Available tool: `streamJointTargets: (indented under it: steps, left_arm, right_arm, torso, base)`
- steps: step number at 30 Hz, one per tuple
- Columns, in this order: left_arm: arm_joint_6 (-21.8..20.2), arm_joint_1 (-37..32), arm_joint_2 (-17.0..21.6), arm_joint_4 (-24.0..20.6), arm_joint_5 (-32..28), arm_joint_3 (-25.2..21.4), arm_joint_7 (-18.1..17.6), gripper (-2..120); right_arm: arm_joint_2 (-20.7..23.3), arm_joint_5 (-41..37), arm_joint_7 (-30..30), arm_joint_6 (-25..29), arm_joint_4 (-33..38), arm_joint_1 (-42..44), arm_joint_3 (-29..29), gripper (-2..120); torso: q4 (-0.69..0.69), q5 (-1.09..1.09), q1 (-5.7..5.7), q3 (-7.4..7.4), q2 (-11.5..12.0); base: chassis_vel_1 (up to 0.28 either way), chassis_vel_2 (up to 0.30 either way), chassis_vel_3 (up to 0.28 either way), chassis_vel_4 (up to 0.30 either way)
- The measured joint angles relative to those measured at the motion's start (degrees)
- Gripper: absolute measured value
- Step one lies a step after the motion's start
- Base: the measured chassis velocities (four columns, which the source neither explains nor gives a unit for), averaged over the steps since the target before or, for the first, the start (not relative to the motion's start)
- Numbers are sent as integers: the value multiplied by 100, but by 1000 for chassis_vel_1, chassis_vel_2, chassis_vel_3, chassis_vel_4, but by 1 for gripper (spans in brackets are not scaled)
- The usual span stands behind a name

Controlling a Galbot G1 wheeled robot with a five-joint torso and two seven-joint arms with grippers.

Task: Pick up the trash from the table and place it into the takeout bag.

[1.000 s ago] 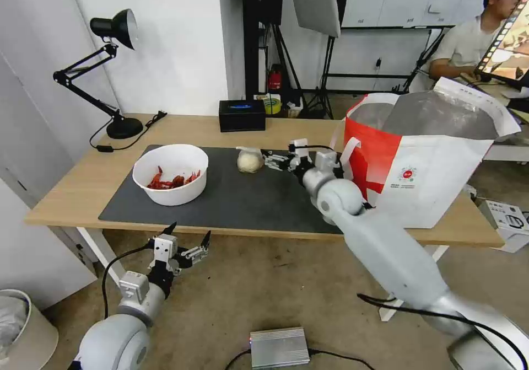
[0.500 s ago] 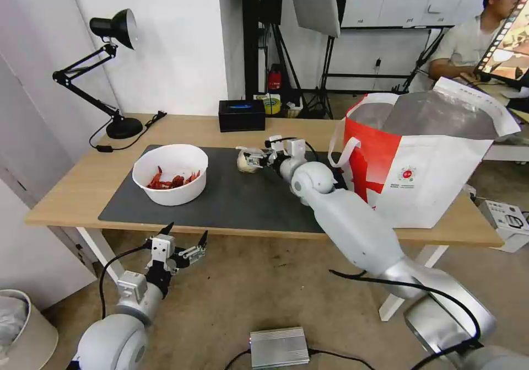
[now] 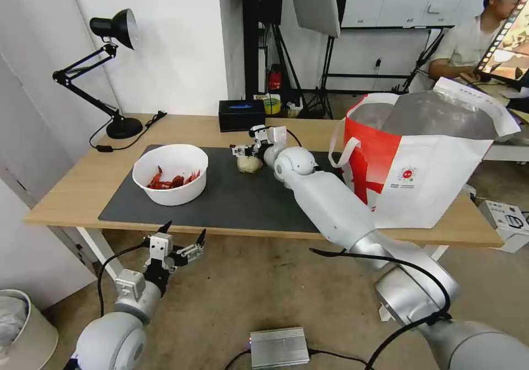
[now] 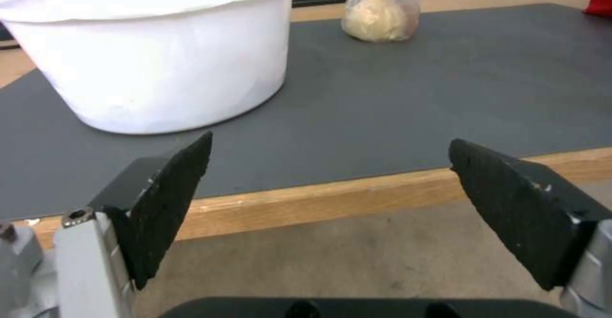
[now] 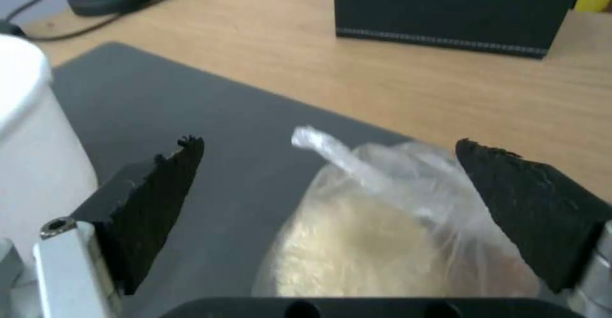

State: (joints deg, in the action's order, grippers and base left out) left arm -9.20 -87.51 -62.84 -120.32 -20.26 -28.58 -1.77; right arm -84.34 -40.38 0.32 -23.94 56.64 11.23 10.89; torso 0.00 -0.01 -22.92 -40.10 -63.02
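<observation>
Over the last second the right arm has swung leftward across the table, and its gripper, which had been just to the right of the small knotted bag, now hangs directly above it with the two black pads spread wide, one on either side of the bag's knot and touching nothing.

The long light-wood table carries a large dark grey mat. At its right end stands the big red-and-white takeout bag with silver foil lining, mouth open, a white loop handle hanging on its near-left side. On the left part of the mat sits the white round bowl of red crayfish shells. A black rectangular tissue box rests on bare wood behind the mat. The small knotted clear bag of pale food sits on the mat near its far edge, between bowl and takeout bag.

The left gripper hovers just in front of the table's front edge, pads wide apart.
</observation>
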Motion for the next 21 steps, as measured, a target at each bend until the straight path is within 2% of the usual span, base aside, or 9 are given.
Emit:
streamJointTargets:
  steps: [6, 21]
  left_arm:
    - [8, -2, -8, 3, -4, -24, 1, 100]
    - [11, 20, -40, 27, -3, -22, 4, 100]
  right_arm:
    - [-273, 363, -291, 137, -646, -119, -55, 100]
    - [-414, 688, -421, -12, -870, 29, -148, 100]
  torso:
    - [0, 1, 0, 0, 0]
    - [0, 1, 0, 0, 0]
  base:
    - [0, 0, 0, 0]
    - [0, 0, 0, 0]
